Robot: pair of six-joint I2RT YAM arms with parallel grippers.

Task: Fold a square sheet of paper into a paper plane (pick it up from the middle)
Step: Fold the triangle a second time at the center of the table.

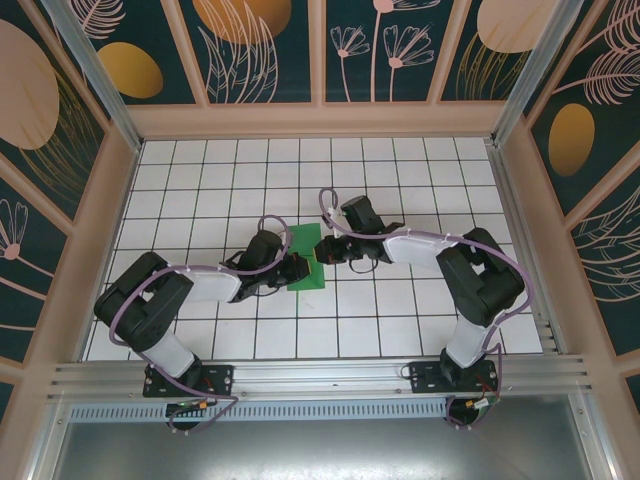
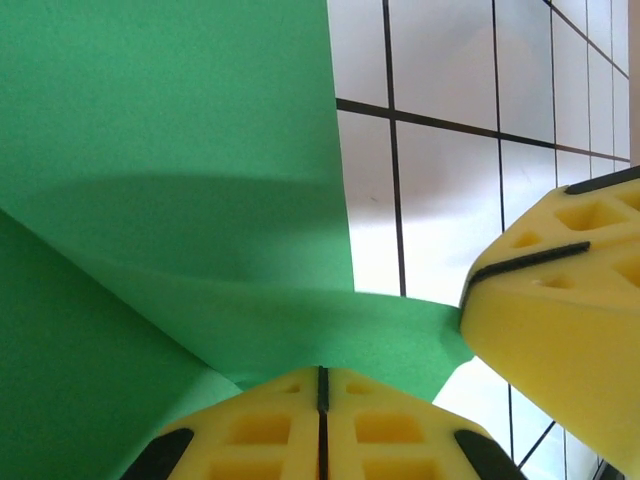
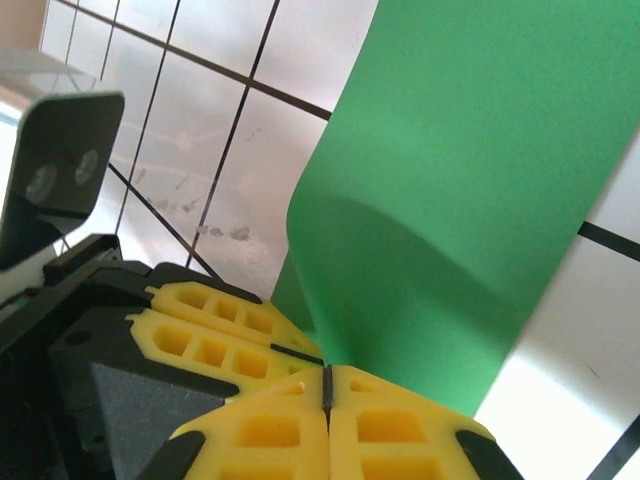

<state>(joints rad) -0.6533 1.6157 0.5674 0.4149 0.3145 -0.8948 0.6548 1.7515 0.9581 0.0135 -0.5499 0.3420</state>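
At frame centre, the square sheet of paper is pinched by left gripper and right gripper alike. Judged light, limp, crease-prone; middle holds are advised.

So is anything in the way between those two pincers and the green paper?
No, nothing visible stands between them. The left pincer and the right pincer are each shut on the green paper, close beside each other, where the sheet rises off the tiles into a fold.
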